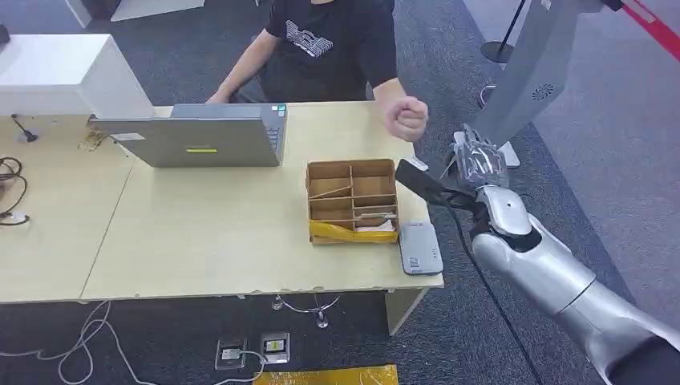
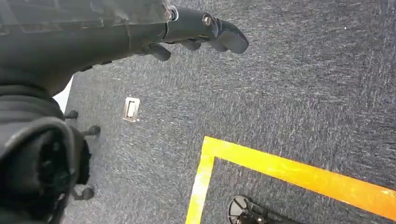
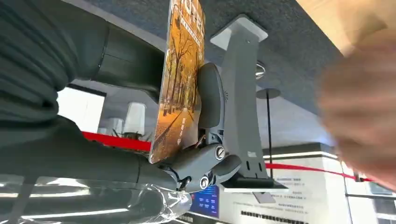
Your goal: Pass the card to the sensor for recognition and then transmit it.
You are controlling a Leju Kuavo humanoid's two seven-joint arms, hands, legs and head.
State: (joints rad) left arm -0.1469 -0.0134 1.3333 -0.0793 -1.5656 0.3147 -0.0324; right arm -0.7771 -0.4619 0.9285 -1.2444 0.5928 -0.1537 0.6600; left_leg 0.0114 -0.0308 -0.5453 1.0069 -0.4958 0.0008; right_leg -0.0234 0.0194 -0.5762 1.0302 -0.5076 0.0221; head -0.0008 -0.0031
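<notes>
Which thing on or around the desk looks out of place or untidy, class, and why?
The cardboard organizer looks worn: a divider in one compartment sits slanted, and yellow tape patches its front wall. The grey sensor pad beside it overhangs the desk edge. Loose cables trail on the floor below.

Right robot hand (image 1: 479, 160) raised, pinching a card; left robot hand (image 2: 196, 32) hangs
</notes>
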